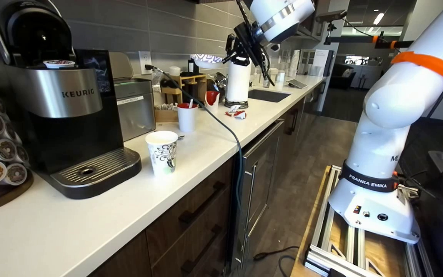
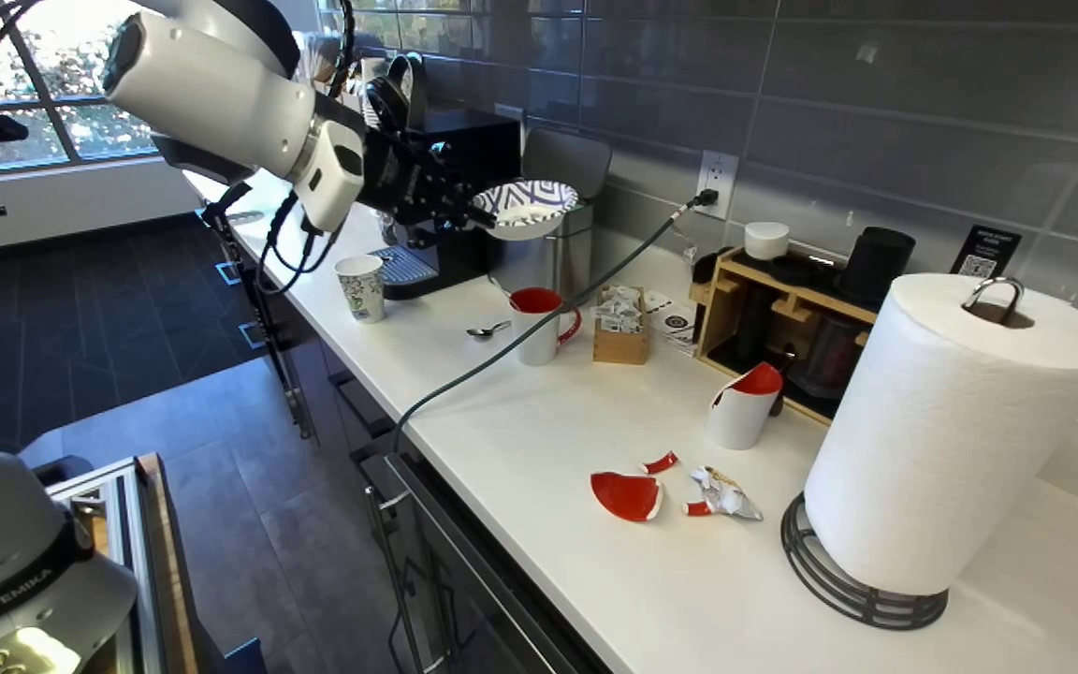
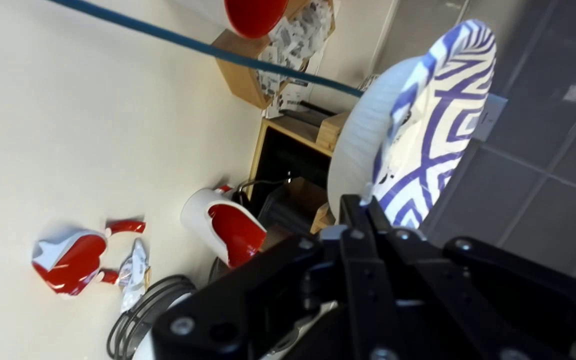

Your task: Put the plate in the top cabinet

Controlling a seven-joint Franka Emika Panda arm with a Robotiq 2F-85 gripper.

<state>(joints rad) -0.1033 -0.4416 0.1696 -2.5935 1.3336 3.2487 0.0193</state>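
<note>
Plate (image 3: 425, 125): round, white paper with blue-violet geometric lines; in the wrist view it slants from the fingertips toward 1 o'clock, patterned inside facing 3 o'clock.
Gripper (image 3: 365, 205): black metal, two-fingered, entering from 6 o'clock; fingers close together, pinching the plate's near rim.
Broken mug (image 3: 230, 227): white ceramic, red inside, jagged-rimmed, on the white countertop (image 3: 133, 125) at 9 o'clock from the fingertips.
Shards (image 3: 73, 262): red-and-white, curved ceramic, farther out between 8 and 9 o'clock.
Mug (image 2: 542, 350): white cylinder, red inside and red-handled, upright; in an exterior view it stands at 6 o'clock from the plate, which hangs in mid-air.
Wooden box (image 2: 620, 350): small, open, filled with white packets, just beside the mug at 3 o'clock.
Coffee maker (image 1: 87, 92): black and silver, marked KEURIG, lid raised; in an exterior view it stands between 8 and 9 o'clock from the plate.
Cup (image 1: 162, 152): white paper with dark swirls, upright, just beside the drip tray (image 1: 102, 169).
Grip: tiny in that view; plate at 9 o'clock from the gripper, seemingly touched at its near edge.
</note>
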